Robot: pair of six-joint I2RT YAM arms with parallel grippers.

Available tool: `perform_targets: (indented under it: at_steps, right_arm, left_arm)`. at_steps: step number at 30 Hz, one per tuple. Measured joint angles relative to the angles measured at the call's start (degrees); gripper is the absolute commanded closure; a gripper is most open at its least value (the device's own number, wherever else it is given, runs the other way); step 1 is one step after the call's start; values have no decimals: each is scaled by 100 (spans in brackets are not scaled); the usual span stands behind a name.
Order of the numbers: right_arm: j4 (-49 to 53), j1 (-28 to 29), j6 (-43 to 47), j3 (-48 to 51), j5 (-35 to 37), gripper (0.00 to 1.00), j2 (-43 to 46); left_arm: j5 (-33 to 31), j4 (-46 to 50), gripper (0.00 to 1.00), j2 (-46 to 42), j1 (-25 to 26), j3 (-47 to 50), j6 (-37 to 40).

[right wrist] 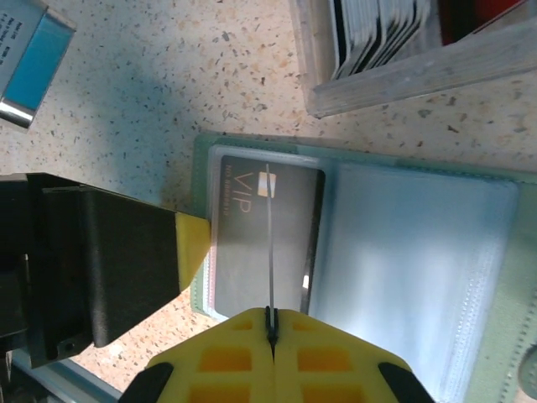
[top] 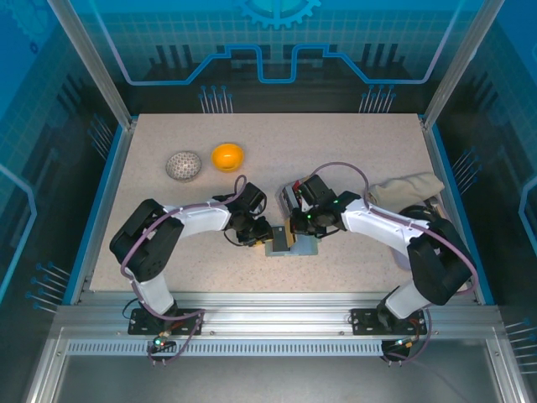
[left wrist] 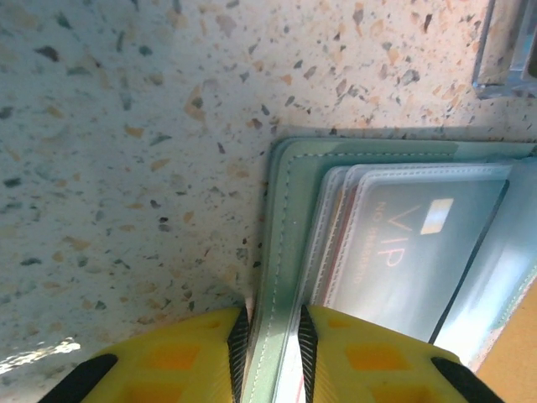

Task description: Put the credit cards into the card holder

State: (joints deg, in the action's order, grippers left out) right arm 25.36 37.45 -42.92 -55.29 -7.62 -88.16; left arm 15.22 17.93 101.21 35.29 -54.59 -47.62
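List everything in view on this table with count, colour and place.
card holder: one, grey-green, open, near centre.
VIP card: one, dark grey, in its clear pocket.
held card: one, edge-on, over that pocket.
clear tray: one, behind the holder.
stacked cards: several, grey-white and red, in tray.
blue-silver item: one, near the holder, unidentified.
patterned round item: one, white-grey, far left.
orange round item: one, beside it.
cloth: one, beige, right side.
left gripper: yellow-tipped, pinching holder's edge.
right gripper: yellow-tipped, shut on held card.
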Motion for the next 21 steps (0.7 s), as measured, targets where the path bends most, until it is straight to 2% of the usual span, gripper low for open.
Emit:
perform_targets:
  at_steps: [8, 15, 21]
  right_arm:
    - [-72, 0, -81, -28, -131, 97, -251]
    - [988, 0, 138, -138, 1045, 97, 273]
    - [1394, -50, 308, -129, 1440, 97, 435]
  left_arm:
    - [0, -33, 73, 0, 13, 0, 0]
    - [0, -44, 74, 0, 15, 0, 0]
    - [0, -46, 74, 0, 15, 2, 0]
